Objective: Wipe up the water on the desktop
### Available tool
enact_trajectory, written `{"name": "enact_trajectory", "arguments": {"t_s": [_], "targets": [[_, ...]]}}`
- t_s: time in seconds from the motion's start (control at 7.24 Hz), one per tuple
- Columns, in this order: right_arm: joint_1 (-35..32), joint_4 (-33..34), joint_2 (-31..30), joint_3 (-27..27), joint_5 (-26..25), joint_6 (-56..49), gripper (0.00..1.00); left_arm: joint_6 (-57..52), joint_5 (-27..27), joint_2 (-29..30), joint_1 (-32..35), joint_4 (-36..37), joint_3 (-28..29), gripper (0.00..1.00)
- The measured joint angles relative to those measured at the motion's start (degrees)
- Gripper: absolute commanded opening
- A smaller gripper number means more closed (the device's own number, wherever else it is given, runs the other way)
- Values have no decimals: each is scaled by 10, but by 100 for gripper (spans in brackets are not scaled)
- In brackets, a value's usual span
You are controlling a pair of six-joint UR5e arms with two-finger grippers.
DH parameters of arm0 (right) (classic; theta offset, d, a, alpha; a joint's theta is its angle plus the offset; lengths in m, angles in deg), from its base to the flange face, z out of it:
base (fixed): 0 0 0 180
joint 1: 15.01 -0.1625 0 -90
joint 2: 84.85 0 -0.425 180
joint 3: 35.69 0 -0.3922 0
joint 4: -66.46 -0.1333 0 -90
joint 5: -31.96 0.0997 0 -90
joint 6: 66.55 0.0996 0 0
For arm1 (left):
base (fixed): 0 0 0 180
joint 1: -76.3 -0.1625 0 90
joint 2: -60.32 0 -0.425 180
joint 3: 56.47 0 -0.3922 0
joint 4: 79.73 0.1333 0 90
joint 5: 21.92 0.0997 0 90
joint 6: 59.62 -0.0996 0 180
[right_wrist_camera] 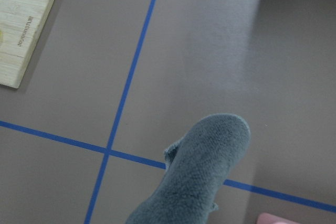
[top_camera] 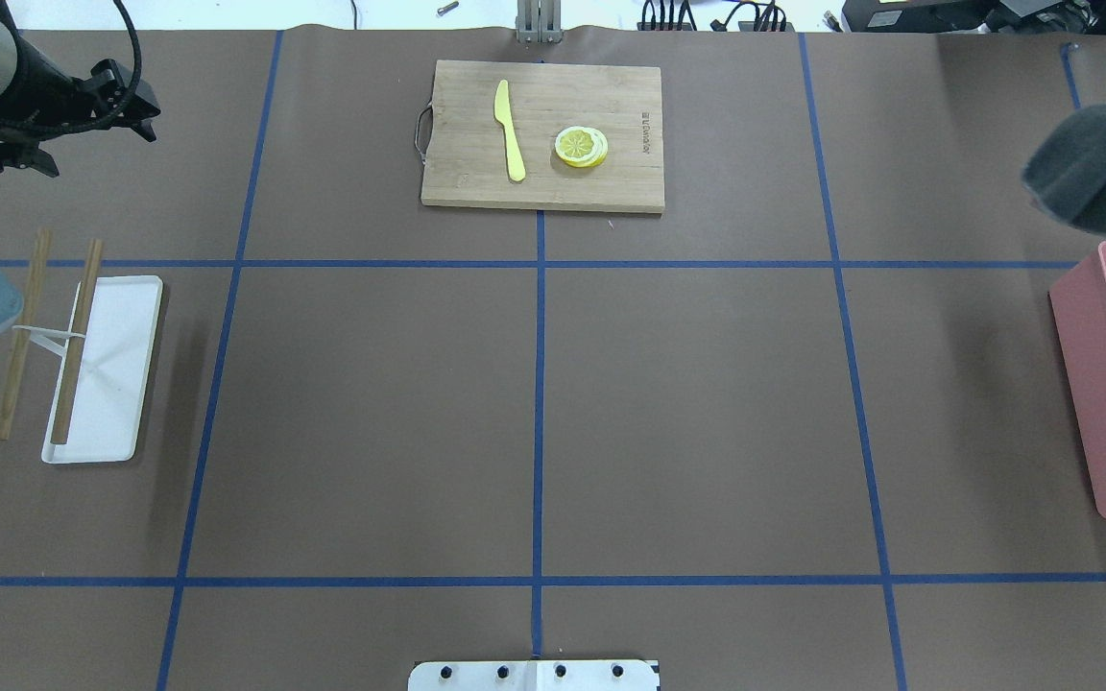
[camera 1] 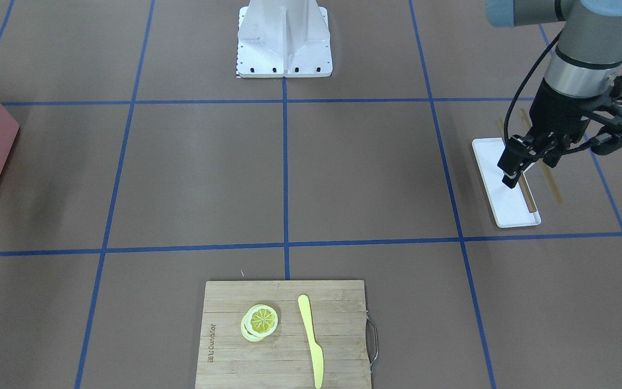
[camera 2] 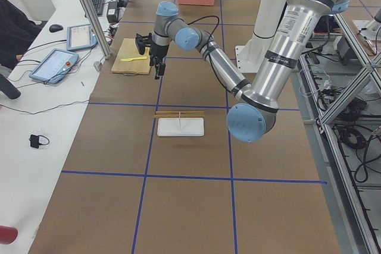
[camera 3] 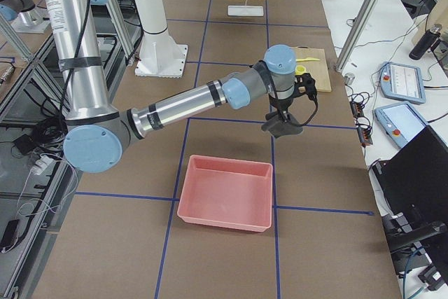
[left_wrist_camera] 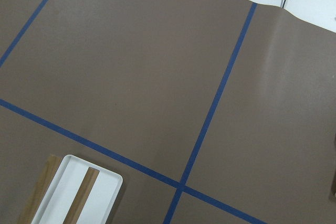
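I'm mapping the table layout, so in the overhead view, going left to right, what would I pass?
White tray → yellow knife → lemon slices → pink bin. The grey cloth overlaps the bin, so it's skipped.

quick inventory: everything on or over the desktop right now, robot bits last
desktop: 1, brown with blue tape grid, under everything
bamboo cutting board: 1, light wood, far centre edge
knife: 1, yellow, on the board
lemon slices: stacked, count unclear, yellow, on the board beside the knife
white tray: 1, robot's left side
wooden sticks: 2, brown, one in the tray, one beside it
pink bin: 1, robot's right side
grey cloth: 1, aloft beyond the bin
robot base: 1, white, centre
left gripper: open, empty, aloft beyond the tray
right gripper: cloth hangs beneath it, jaws hidden
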Motion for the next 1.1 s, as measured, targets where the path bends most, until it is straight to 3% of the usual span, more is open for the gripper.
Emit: {"name": "enact_trajectory", "arguments": {"t_s": [0.28, 0.55, 0.69, 0.83, 1.1], "targets": [[-38, 2, -108, -15, 6, -94, 0, 0, 0, -1, 0, 0, 0, 98], [-31, 5, -182, -17, -9, -129, 0, 0, 0, -3, 0, 0, 2, 98], [-27, 5, -200, -16, -14, -133, 95, 0, -1, -3, 0, 0, 2, 98], [-27, 6, -211, -15, -18, -133, 100, 0, -1, -3, 0, 0, 1, 98], [-32, 3, -230, -1, -19, -131, 100, 1, -2, -4, 1, 0, -2, 98]]}}
